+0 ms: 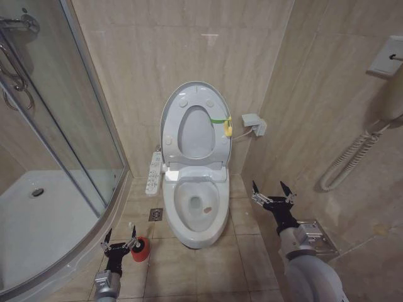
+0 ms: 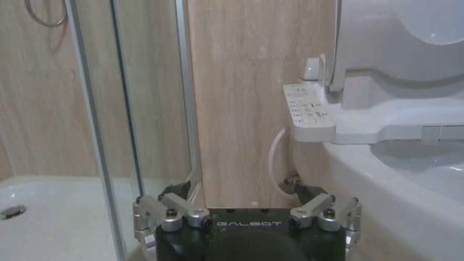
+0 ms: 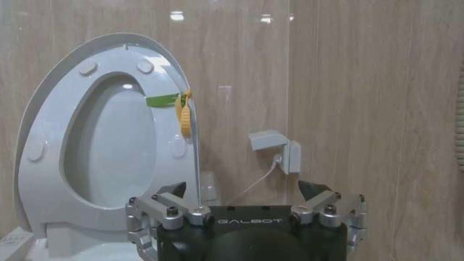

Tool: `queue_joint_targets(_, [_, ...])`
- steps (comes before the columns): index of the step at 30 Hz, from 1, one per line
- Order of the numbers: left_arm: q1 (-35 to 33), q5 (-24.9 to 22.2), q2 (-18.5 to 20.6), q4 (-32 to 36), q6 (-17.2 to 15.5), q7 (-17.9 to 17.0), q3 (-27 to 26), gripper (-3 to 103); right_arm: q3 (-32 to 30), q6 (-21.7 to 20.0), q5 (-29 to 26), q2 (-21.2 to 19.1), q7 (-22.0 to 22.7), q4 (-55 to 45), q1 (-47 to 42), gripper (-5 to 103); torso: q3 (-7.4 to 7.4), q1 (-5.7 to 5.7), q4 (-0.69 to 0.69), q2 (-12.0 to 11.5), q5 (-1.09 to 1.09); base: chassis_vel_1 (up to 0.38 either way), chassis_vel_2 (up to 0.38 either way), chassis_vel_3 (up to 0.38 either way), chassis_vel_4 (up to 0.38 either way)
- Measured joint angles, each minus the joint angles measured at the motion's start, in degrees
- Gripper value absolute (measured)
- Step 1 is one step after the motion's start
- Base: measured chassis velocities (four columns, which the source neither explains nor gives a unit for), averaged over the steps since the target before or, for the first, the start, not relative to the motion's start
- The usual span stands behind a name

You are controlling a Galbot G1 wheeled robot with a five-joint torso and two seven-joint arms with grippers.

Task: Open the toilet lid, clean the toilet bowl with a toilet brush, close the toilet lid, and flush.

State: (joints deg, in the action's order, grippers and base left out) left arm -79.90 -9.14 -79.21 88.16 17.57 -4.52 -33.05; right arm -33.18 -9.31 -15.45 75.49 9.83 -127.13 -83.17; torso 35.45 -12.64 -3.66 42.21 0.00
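Observation:
The toilet lid (image 1: 195,133) stands upright against the back wall, with the seat ring (image 1: 172,126) raised in front of it. A green strap and yellow ring (image 1: 225,124) hang at its edge; the strap and ring (image 3: 181,106) also show in the right wrist view. Below it the toilet bowl (image 1: 199,204) lies uncovered, with its button panel (image 1: 154,171) along one side. My left gripper (image 1: 119,241) is open, low by the floor and beside the red cup holder (image 1: 140,251). The toilet brush stands in the holder. My right gripper (image 1: 273,191) hovers open, off the bowl's other side.
A curved glass shower enclosure (image 1: 75,138) and its white tray (image 1: 38,217) fill the left. A floor drain (image 1: 155,214) lies beside the bowl. A wall box with a cord (image 1: 254,124), a coiled hose (image 1: 352,157) and a metal wall fitting (image 1: 318,238) are on the right.

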Motion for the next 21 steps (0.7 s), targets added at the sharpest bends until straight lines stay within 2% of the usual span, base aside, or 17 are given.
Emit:
queue_joint_targets(8, [0.22,0.05,-0.04,-0.15,-0.02,0.26,-0.01,97,0.0,0.0,0.0,0.0,0.0,0.0,0.0,100,-0.01,0.01,0.0,0.01,0.0,-0.011,0.014,0.01,-0.012])
queue_joint_targets(18, [0.22,0.1,-0.28,-0.27,0.23,0.45,-0.06,97,0.0,0.0,0.0,0.0,0.0,0.0,0.04,100,0.01,-0.06,0.02,-0.01,0.0,-0.106,0.118,0.12,-0.104])
queue_joint_targets(21, [0.04,0.17,-0.35,-0.24,0.36,0.48,-0.07,97,0.0,0.0,0.0,0.0,0.0,0.0,0.02,100,0.0,-0.01,-0.01,-0.01,0.0,-0.018,0.007,0.01,-0.002])
